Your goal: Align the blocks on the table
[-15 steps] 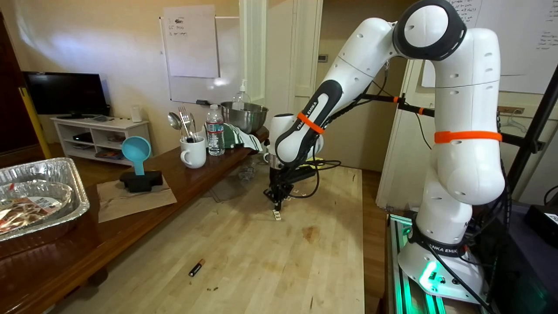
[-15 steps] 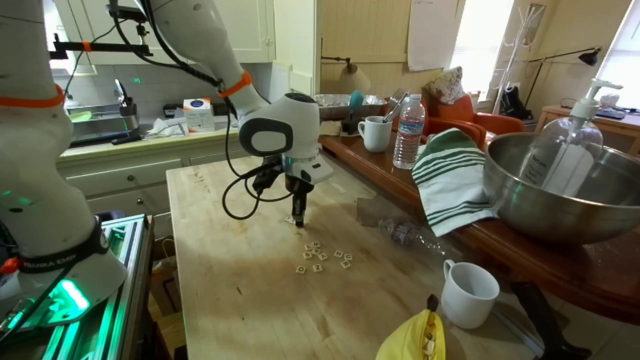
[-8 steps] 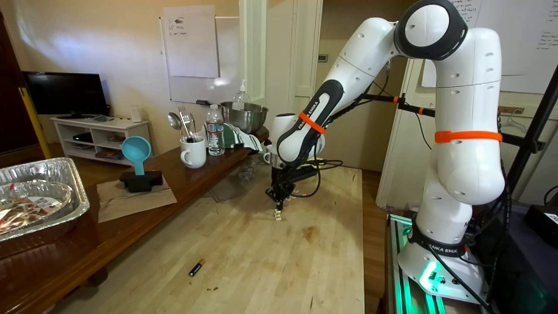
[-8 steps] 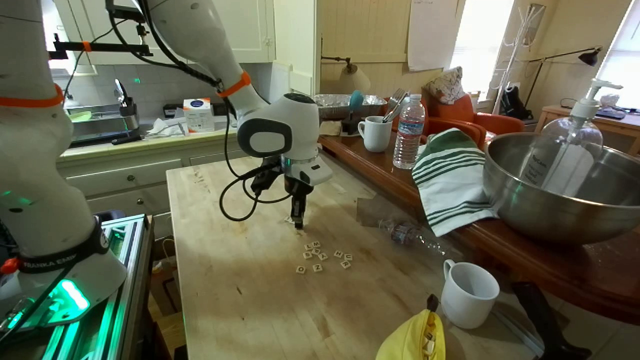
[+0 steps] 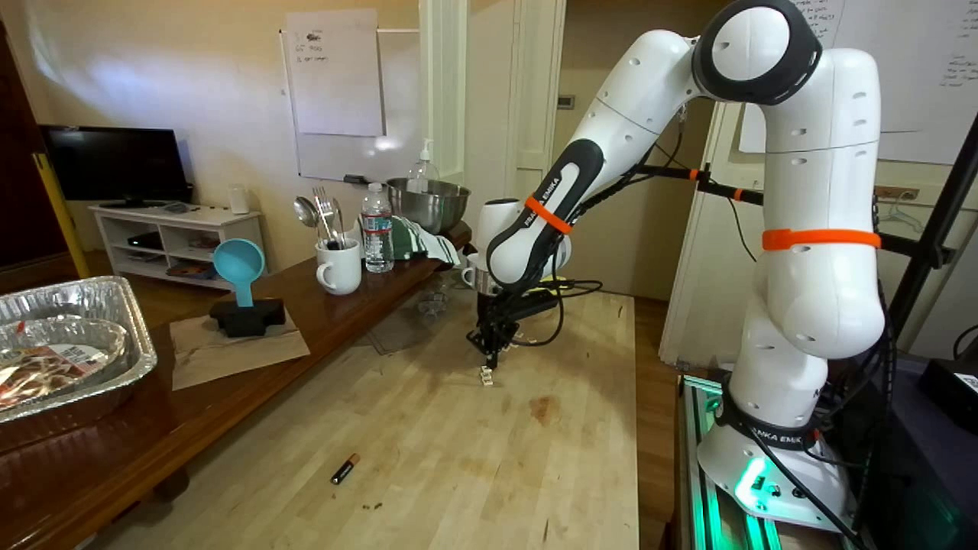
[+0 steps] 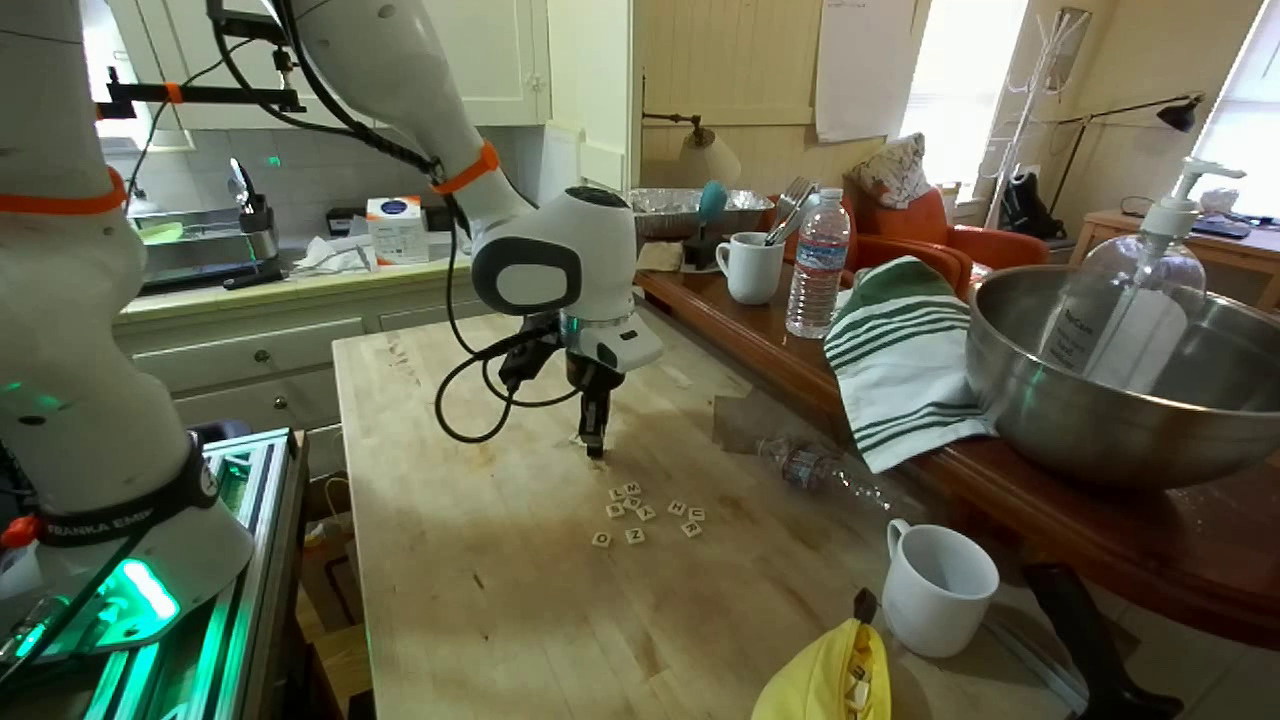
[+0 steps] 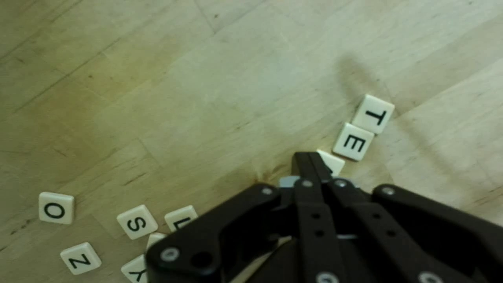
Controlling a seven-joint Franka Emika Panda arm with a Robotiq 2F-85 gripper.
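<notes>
The blocks are small cream letter tiles lying flat on the pale wood table (image 5: pixel 428 458). In the wrist view, the T tile (image 7: pixel 373 114) and E tile (image 7: pixel 353 142) touch in a slanted row. A third tile (image 7: pixel 333 162) lies just below the E, partly hidden by my gripper (image 7: pixel 309 157). My gripper is shut with nothing between its fingers, its tips beside that third tile. Whether they touch it I cannot tell. The O tile (image 7: pixel 56 208), Z tile (image 7: pixel 81 258), S tile (image 7: pixel 137 222) and others lie scattered at lower left. In an exterior view the gripper (image 6: pixel 596 450) is low over the table.
In an exterior view, a crumpled clear bottle (image 6: pixel 815 465), a white mug (image 6: pixel 940 588), a yellow pouch (image 6: pixel 830 680) and a black handle (image 6: pixel 1095 640) lie to the right of the scattered tiles. A battery (image 5: pixel 344 469) lies on the table. A brown counter (image 5: pixel 306 336) borders it.
My gripper has shifted slightly, to the right in an exterior view, staying low beside the tile row. It stays shut. The scattered tiles have not moved.
</notes>
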